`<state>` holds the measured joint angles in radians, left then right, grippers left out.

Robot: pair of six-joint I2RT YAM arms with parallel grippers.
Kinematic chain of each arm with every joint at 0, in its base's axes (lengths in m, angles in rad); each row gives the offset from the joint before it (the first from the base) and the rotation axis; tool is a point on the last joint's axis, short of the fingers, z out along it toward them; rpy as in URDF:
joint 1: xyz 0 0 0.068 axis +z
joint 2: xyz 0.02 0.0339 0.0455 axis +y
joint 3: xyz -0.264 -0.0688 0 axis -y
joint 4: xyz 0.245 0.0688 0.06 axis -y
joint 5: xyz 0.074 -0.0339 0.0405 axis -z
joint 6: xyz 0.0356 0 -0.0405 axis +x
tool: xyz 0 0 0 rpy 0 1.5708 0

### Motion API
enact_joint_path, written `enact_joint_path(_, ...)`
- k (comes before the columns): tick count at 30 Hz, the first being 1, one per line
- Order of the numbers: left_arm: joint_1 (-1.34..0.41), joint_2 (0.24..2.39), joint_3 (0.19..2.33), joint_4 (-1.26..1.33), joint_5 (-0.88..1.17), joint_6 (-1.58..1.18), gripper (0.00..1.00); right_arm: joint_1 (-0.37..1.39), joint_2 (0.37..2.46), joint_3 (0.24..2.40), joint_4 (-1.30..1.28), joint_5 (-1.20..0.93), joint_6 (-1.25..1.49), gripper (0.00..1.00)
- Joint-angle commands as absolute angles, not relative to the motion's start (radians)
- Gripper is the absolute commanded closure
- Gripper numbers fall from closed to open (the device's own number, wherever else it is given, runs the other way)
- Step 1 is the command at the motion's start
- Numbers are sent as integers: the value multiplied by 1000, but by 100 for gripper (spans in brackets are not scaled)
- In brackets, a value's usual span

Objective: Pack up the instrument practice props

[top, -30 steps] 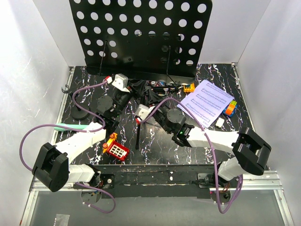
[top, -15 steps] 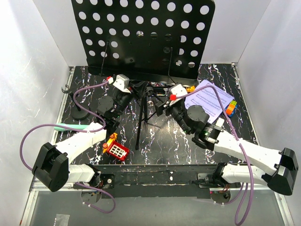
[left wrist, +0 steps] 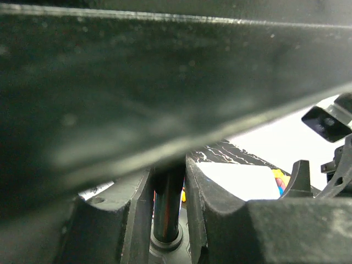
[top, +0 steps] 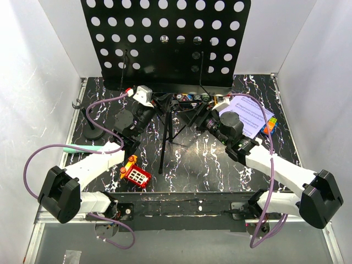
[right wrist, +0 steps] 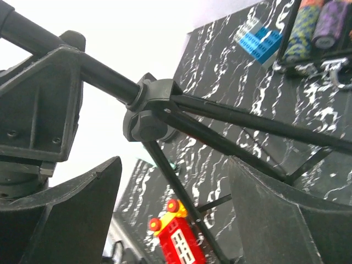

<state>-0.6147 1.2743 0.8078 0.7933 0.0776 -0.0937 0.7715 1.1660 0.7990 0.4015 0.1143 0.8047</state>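
Step in hand: collapsing music stand [top: 165,44], standing at 12 o'clock on tabletop [top: 192,165]. Its pole [left wrist: 166,192] clenched in left hand [left wrist: 168,228]. Meanwhile right hand [right wrist: 176,220] released, straddling tripod hub [right wrist: 146,113]. Next, likely: grasp hub, fold legs [right wrist: 247,124] inward.

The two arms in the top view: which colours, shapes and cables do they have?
Both the left arm and the right arm have white links between rounded black joint housings, with a blocky black joint near the base. A purple cable loops along each. The left wrist carries a white camera module with a red plug. The fingers are matte black plastic.
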Motion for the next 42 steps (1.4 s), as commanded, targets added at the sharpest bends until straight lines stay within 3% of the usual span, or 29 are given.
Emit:
enact_joint_path(1, -629, 1258, 816, 706, 127, -129, 100, 756, 1160, 818, 477, 43, 1020, 16)
enact_joint_path(10, -630, 1246, 807, 712, 135, -130, 100, 704, 1265, 876, 511, -87, 1120, 23)
enact_joint_path(22, -630, 1223, 792, 703, 140, -132, 100, 687, 1333, 925, 499, -94, 1135, 34)
enact_joint_path(30, -632, 1220, 790, 699, 144, -132, 100, 673, 1354, 946, 486, -100, 1123, 35)
enact_joint_path(36, -634, 1226, 793, 703, 146, -137, 100, 670, 1388, 957, 506, -164, 1123, 54)
enact_joint_path(40, -634, 1229, 793, 698, 144, -133, 100, 670, 1411, 968, 531, -219, 1100, 79)
enact_joint_path(42, -634, 1229, 792, 696, 143, -133, 100, 672, 1413, 963, 544, -232, 1057, 98)
